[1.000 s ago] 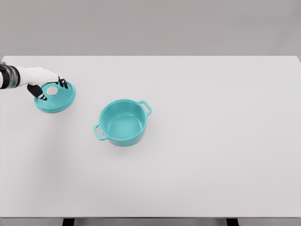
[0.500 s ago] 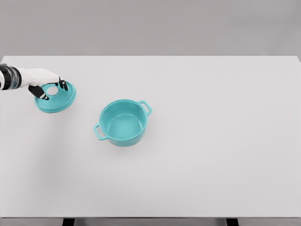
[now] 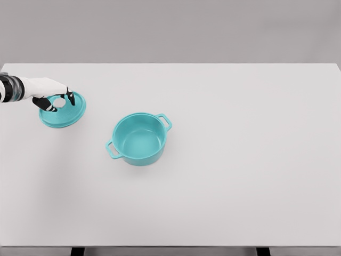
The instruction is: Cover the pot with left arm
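Note:
A teal lid (image 3: 64, 114) lies flat on the white table at the far left, with a pale knob (image 3: 58, 101) in its middle. My left hand (image 3: 57, 101) comes in from the left edge and sits over the lid. Its dark-tipped thumb and fingers (image 3: 70, 97) are curled close around the knob from both sides. The teal pot (image 3: 139, 138) stands uncovered near the table's middle, to the right of the lid and nearer to me, with two side handles. The right arm is out of view.
The white table (image 3: 240, 160) fills the view, with its front edge at the bottom and a grey wall behind. A stretch of bare tabletop separates the lid from the pot.
The left hand's thumb and fingers have drawn in tighter around the lid's knob. The lid and the pot have not moved.

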